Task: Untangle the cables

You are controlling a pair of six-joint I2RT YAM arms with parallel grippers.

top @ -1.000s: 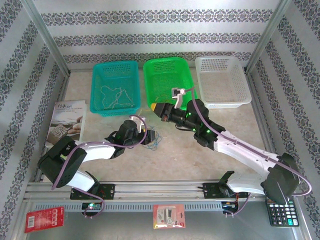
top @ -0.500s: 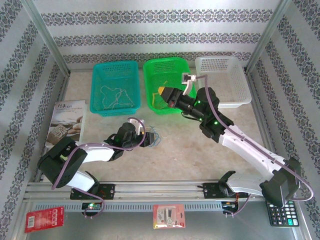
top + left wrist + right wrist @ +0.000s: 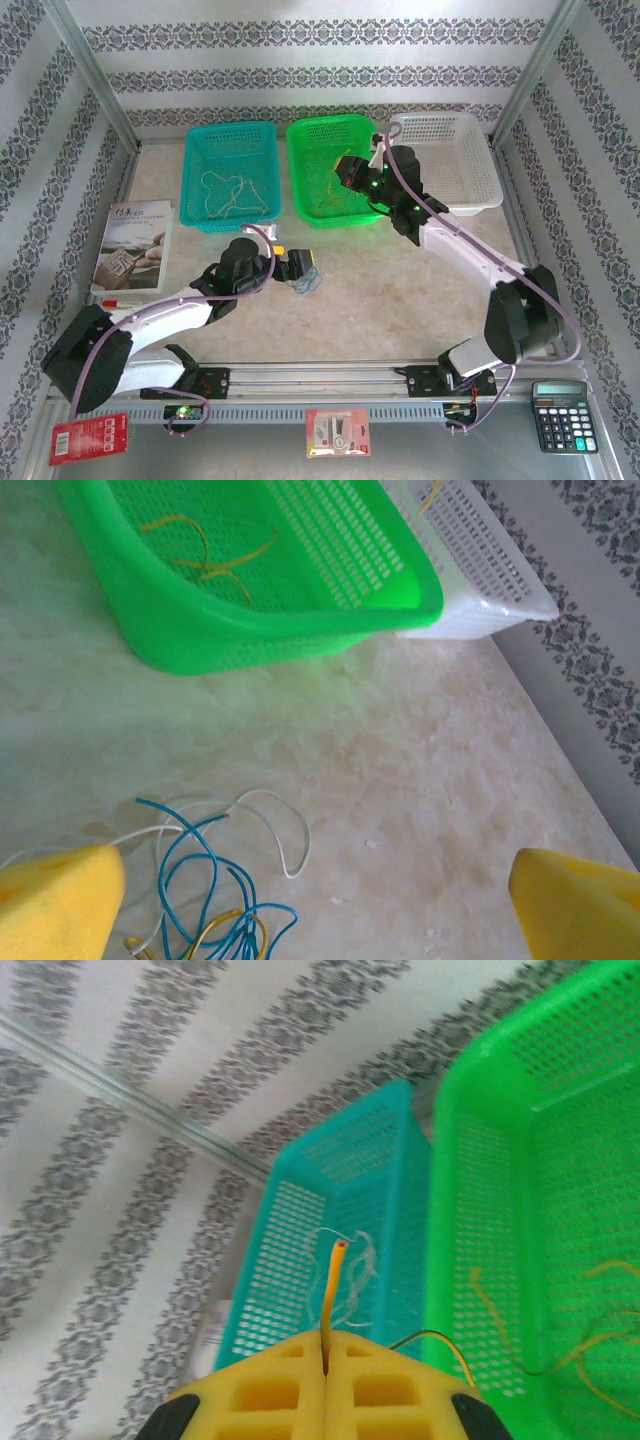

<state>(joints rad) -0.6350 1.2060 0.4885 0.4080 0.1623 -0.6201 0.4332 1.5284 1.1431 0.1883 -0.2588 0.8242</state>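
Right gripper (image 3: 325, 1348) tight around a yellow-orange cable (image 3: 331, 1280), green basket (image 3: 480, 1190) and teal basket (image 3: 290, 1240) beyond.

3 baskets (image 3: 320, 218) behind cables (image 3: 306, 283) on table (image 3: 420, 295)

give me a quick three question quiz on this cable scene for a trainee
1. True or false: the left fingers are open over the blue cable.
2. Which basket holds the cream-white cables? A teal basket, B green, C white.
3. Fill in the colour: the right fingers pinch a ___ cable.
Key: 1 true; 2 A; 3 yellow-orange.
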